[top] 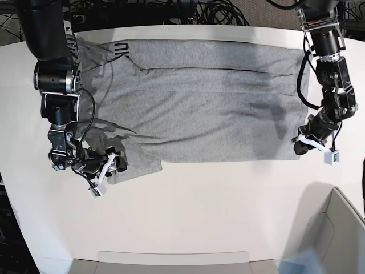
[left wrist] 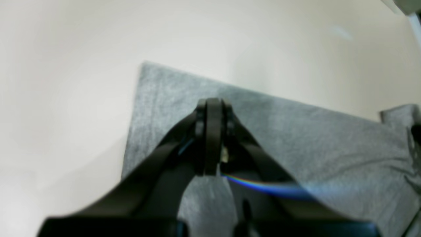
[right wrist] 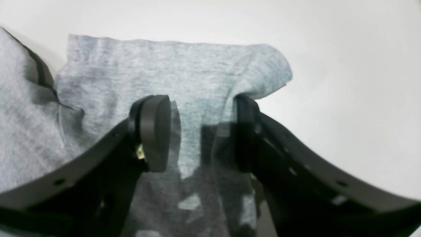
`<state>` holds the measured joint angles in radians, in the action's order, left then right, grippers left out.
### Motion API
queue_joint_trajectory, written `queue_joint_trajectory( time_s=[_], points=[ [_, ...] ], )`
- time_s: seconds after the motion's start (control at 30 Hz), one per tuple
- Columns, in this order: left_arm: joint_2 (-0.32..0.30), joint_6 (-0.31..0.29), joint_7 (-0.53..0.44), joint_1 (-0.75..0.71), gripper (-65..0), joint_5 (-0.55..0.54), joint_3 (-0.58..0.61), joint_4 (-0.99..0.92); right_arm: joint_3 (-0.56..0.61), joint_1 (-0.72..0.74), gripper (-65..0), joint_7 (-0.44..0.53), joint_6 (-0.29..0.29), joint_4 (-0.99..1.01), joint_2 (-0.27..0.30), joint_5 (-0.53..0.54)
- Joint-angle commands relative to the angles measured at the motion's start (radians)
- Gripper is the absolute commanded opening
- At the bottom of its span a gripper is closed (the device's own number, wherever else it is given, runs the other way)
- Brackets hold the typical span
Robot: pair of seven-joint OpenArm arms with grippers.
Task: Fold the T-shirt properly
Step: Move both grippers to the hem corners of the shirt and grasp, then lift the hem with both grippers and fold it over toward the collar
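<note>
**Inspector:** Where is the T-shirt [top: 217,108]?
**Assistant:** Spread across the white table [top: 188,211], wrinkled on the left, with dark lettering visible at the far left. By left and right in the base view, one near corner lies at each side.
**Inspector:** Pose of the right arm [top: 57,85]?
**Assistant:** At the scene's left, reaching down from the far side, its lower section angled towards the near left corner. The right gripper [right wrist: 200,131] has its fingers spread wide over the cloth.
**Inspector:** And the left arm [top: 328,63]?
**Assistant:** At the scene's right, coming down and angled inward at the near right corner. The left gripper [left wrist: 212,131] is closed over the shirt; the blurred wrist view seems to show its tips together, but I cannot tell whether fabric is pinched.
</note>
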<state>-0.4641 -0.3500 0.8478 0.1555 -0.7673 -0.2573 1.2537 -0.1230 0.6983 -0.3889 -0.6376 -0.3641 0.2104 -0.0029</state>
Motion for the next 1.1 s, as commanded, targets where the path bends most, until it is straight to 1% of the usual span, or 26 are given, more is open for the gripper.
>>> queue_joint_trajectory(
  time_s=[0.0,0.07,0.13,0.2,0.27,0.3,0.37,0.4,0.53,1.0,1.07],
  points=[
    [-0.025,-0.007,-0.022,0.054,-33.0,-0.001,-0.004,-0.036,0.004,0.011,-34.7,-0.054,-0.014,0.001,0.007,-0.038],
    [-0.025,-0.008,-0.042,0.134,-32.8,0.091,0.037,-0.145,0.004,0.011,-34.7,-0.052,-0.014,0.001,0.007,-0.038],
    [-0.025,-0.010,-0.115,0.180,-32.8,0.199,0.094,-0.228,0.006,0.011,-34.7,-0.052,-0.014,0.001,0.007,-0.038],
    [-0.025,-0.011,-0.169,0.203,-32.6,0.253,0.152,-0.289,0.006,0.011,-34.7,-0.052,-0.014,0.001,0.007,-0.038],
    [-0.025,-0.013,-0.189,0.227,-32.5,0.259,0.178,-0.343,0.006,0.010,-34.7,-0.052,-0.014,0.001,0.007,-0.038],
    [-0.025,-0.027,-0.192,0.241,-32.5,0.259,0.180,-0.365,0.006,0.008,-34.7,-0.052,-0.014,0.001,0.008,-0.038],
    [-0.025,-0.106,-0.186,0.266,-32.5,0.260,0.175,-0.401,0.007,0.008,-34.7,-0.052,-0.014,0.001,0.008,-0.039],
    [-0.025,-0.133,-0.186,0.278,-32.5,0.265,0.175,-0.420,0.007,0.008,-34.7,-0.052,-0.014,0.001,0.008,-0.039],
    [-0.025,-0.129,-0.198,0.312,-32.5,0.265,0.175,-0.493,0.007,0.005,-34.7,-0.052,-0.014,0.001,0.010,-0.039],
    [-0.032,-0.125,-0.186,0.316,-32.4,0.265,0.175,-0.492,0.009,0.004,-34.7,-0.051,-0.014,0.001,0.010,-0.039],
    [-0.040,-0.125,-0.186,0.312,-32.4,0.265,0.175,-0.450,0.009,0.004,-34.7,-0.051,-0.014,0.001,0.010,-0.039]
  ],
)
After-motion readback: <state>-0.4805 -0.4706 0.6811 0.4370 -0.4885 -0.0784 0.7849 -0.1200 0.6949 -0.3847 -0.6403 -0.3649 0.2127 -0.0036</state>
